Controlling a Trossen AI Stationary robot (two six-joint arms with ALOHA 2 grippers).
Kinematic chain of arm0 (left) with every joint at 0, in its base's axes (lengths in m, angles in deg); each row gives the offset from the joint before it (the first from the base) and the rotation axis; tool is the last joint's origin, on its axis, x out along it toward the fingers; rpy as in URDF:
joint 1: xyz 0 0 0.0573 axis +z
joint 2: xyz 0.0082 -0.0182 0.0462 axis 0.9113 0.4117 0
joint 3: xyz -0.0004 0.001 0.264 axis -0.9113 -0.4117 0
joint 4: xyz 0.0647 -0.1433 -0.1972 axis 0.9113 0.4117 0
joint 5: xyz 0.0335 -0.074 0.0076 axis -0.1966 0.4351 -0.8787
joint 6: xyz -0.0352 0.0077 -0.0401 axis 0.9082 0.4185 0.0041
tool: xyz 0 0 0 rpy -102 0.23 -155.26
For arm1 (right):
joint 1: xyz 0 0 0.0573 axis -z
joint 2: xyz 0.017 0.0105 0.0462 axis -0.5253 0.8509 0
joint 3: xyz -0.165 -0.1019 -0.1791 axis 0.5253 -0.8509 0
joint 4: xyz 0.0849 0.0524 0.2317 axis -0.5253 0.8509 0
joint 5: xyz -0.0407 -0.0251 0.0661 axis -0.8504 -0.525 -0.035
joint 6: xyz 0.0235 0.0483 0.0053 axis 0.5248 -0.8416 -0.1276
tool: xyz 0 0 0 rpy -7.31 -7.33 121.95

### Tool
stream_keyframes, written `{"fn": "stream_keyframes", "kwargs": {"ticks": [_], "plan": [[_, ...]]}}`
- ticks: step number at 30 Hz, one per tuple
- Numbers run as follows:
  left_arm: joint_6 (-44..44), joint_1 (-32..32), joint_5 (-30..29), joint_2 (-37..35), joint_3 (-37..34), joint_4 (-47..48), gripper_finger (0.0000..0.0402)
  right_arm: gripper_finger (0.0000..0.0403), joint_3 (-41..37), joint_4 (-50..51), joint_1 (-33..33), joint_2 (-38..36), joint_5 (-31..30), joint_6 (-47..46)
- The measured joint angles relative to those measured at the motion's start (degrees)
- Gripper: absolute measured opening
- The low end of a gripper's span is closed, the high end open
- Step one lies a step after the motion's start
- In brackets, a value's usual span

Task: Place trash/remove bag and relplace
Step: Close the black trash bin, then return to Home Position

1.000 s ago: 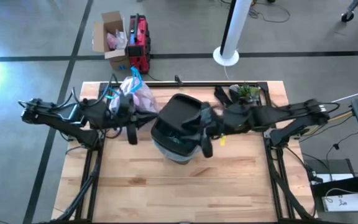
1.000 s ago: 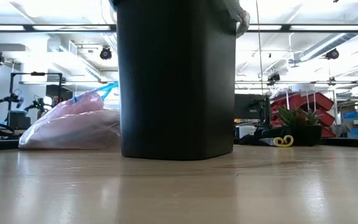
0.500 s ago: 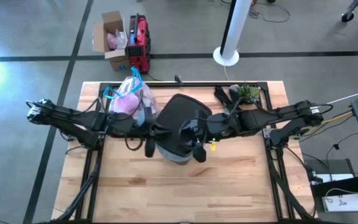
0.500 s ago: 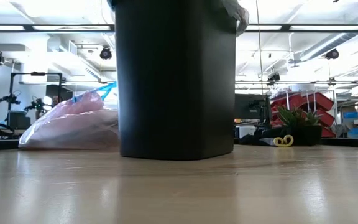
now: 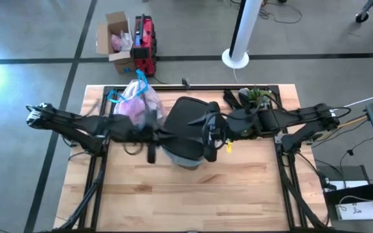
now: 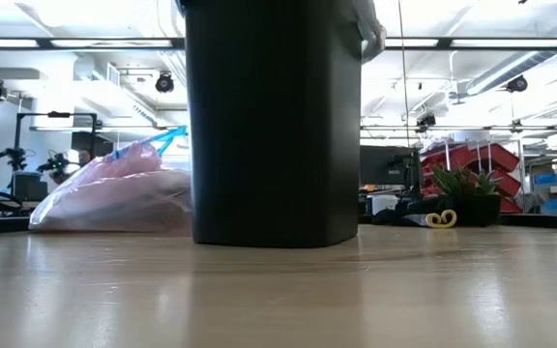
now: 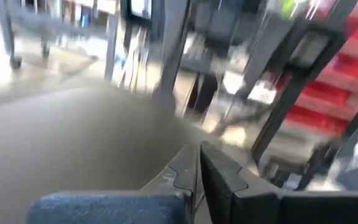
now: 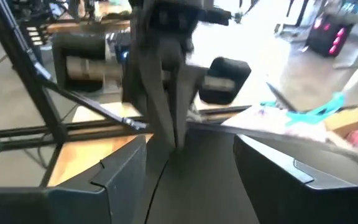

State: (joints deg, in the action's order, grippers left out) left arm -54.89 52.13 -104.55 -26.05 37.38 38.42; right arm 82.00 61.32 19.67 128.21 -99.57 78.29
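- Now both end effectors meet over the bin [image 5: 185, 133]: left end effector [image 5: 151, 153] pinched together, right end effector [image 5: 210, 150] apart, likely fitting a liner.
- Pink bag [image 5: 135, 103] sits far-left on the surface [image 5: 238, 188].

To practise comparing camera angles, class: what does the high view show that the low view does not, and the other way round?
Only the high view shows both dark arms meeting over the bin, the left tool shut and the right tool at the bin's right side, plus the open cardboard box and red case on the floor.

Only the low view shows the ceiling lights and the red storage bins in the room behind.

Both show the tall black plastic bin, the tied pink translucent bag beside it, the small green potted plant and the wooden table.
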Motion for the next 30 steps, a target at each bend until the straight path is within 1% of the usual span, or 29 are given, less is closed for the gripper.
{"fn": "stream_keyframes", "kwargs": {"ticks": [3,7,10,13,18,23,30], "plan": [[-0.27,-0.10,-0.23,-3.29,0.05,-0.30,0.0004,0.0220,0.00,-3.62,-0.10,-0.09,-0.68,1.77],[-3.10,-0.34,-0.23,-7.41,-0.06,-0.10,0.0004,0.0213,0.00,-7.95,-0.12,-1.66,-0.66,3.93],[-5.33,-0.34,-0.39,-11.01,0.05,0.21,0.0004,0.0206,0.00,-7.87,-0.12,-3.24,-0.68,4.92],[-5.76,-0.34,-0.52,-13.56,0.05,1.67,0.0004,0.0198,-0.09,-7.38,-0.29,-5.33,-0.68,6.11],[-6.11,-0.34,-2.73,-17.57,0.07,2.22,0.0004,0.0182,-0.12,-6.17,-0.36,-9.75,-0.69,7.18],[-6.11,-0.33,-3.03,-19.76,0.07,2.31,0.0004,0.0161,-0.26,-5.45,-0.60,-12.66,-0.67,7.16],[-6.11,-0.33,-3.03,-20.91,0.12,2.27,0.0004,0.0126,-0.26,-5.42,-0.74,-15.47,-0.68,7.46]]}}
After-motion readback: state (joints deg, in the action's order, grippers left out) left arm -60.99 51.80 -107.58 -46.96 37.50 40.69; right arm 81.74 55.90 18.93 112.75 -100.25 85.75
